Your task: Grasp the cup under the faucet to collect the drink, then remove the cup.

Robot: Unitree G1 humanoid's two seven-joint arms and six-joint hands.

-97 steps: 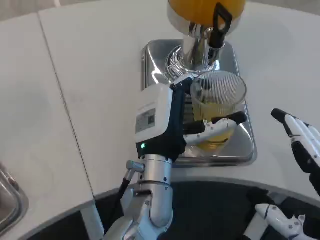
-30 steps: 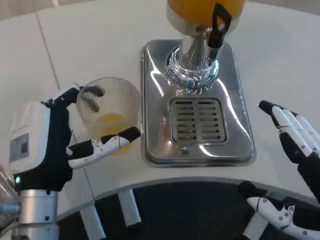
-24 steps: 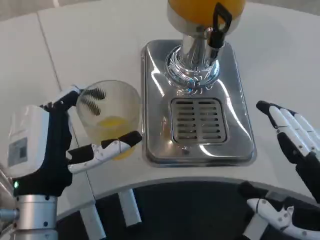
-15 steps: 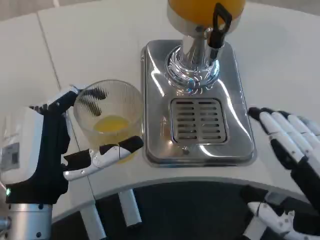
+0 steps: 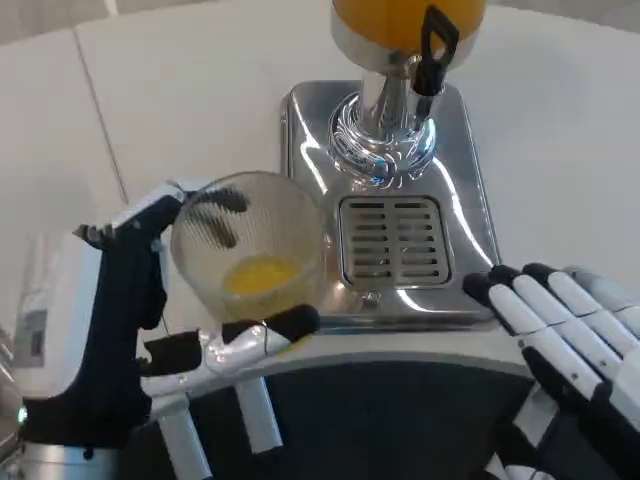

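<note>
My left hand (image 5: 130, 320) grips a clear ribbed cup (image 5: 248, 255) with a little orange drink at its bottom. The cup is lifted near the front left corner of the steel drip tray (image 5: 310, 130), partly overlapping its left edge. The dispenser's faucet with a black lever (image 5: 432, 50) hangs above the tray's grille (image 5: 395, 240), under the orange tank (image 5: 405, 15). Nothing stands on the grille. My right hand (image 5: 565, 345) is open, fingers spread, at the front right beside the tray.
The white table (image 5: 180, 110) stretches left and behind the dispenser, with a seam running across it. The table's curved front edge lies just below the tray. A metal object shows at the bottom left corner.
The cup has left the grille under the faucet and gone left, then risen closer to the camera and slightly right. My right hand has moved left toward the tray's front corner.
</note>
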